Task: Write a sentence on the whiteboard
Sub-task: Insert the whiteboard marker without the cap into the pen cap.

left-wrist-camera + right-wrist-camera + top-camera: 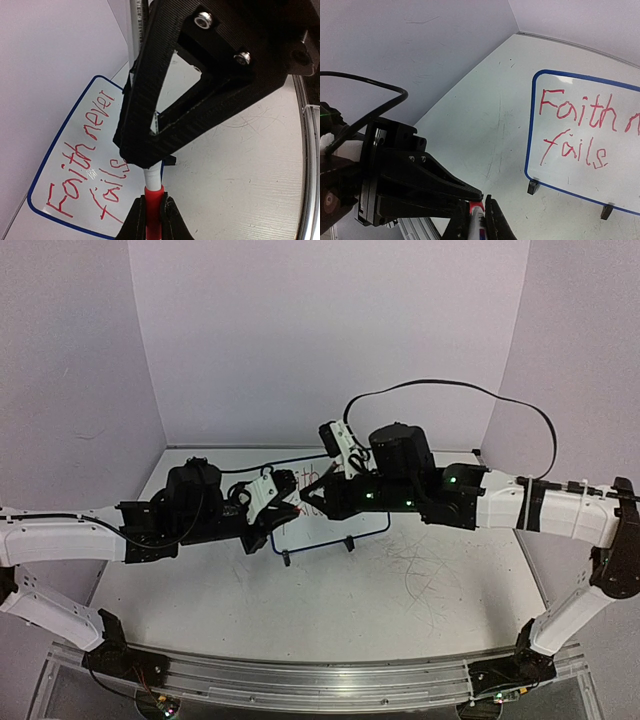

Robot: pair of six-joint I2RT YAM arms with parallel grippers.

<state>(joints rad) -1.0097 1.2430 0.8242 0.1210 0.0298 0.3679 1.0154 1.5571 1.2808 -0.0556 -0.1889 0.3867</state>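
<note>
Sentence "Faith never fails" on whiteboard

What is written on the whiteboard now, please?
The sentence, red, in two lines: "Faith never fails". The right gripper covers the whiteboard beyond the words, so nothing can be told there.

Overhead from rear, far; wrist views near, both apparently oblique, sharing whiteboard.

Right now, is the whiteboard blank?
No, red lettering reading "Faith never fails" runs across the whiteboard in two lines.
</note>
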